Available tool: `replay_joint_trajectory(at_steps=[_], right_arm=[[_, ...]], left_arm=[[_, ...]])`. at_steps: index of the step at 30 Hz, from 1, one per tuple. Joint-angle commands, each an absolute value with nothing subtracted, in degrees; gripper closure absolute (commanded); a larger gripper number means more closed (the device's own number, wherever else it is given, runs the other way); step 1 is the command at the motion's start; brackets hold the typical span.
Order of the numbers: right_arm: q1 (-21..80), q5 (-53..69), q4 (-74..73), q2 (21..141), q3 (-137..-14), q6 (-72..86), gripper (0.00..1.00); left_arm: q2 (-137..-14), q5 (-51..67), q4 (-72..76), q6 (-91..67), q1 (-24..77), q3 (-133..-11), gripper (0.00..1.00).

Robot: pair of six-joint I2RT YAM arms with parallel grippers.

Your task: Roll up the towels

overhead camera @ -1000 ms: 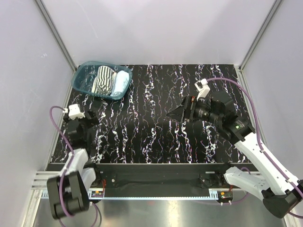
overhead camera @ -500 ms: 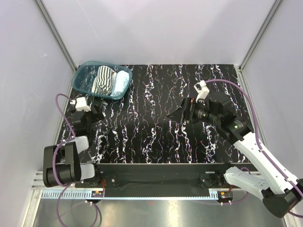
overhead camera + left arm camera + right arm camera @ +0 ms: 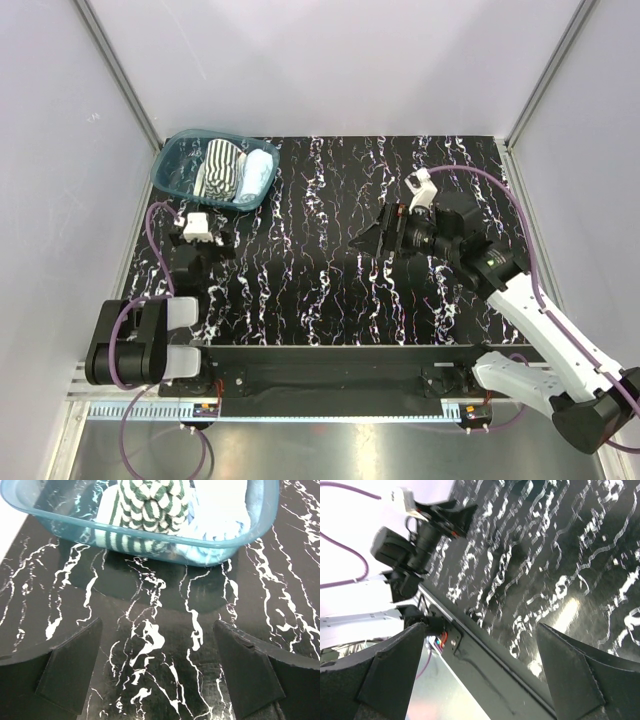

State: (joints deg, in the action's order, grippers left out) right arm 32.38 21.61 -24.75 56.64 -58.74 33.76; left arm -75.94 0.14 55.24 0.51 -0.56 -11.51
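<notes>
Both towels lie bunched in a teal plastic basket [image 3: 172, 170] at the table's far left. The green-and-white striped towel [image 3: 219, 166] is on the left, the pale blue towel [image 3: 258, 175] on the right. In the left wrist view the striped towel [image 3: 150, 505] and the blue towel [image 3: 225, 510] show through the basket wall [image 3: 55, 517]. My left gripper [image 3: 212, 232] is open and empty, just in front of the basket. My right gripper [image 3: 372, 238] is open and empty above the table's middle right, pointing left.
The black marbled table [image 3: 320, 290] has a black rail along its near edge [image 3: 320, 360]. Aluminium posts and white walls enclose the sides and back. The right wrist view shows the left arm [image 3: 417, 540] and the table's near edge [image 3: 485, 650].
The left arm has swung up and right, bringing its gripper nearer the basket. The right gripper has barely moved. The towels have not moved.
</notes>
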Motion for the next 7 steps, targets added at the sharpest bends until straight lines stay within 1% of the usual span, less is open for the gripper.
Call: replay_joint_trajectory(at_steps=[1, 3, 7], right_arm=[[32.96, 21.71, -17.69, 55.38, -57.05, 34.98, 0.0], [32.87, 22.14, -15.74, 55.46, -56.34, 35.86, 0.0], [32.96, 21.63, -13.54, 57.21, -56.78, 35.6, 0.0]], left_arm=[[-75.68, -4.12, 61.27, 1.41, -0.62, -11.77, 0.01], [-76.02, -5.97, 60.64, 0.35, -0.7, -12.57, 0.01], [-76.02, -5.98, 60.64, 0.44, -0.7, -12.31, 0.01]])
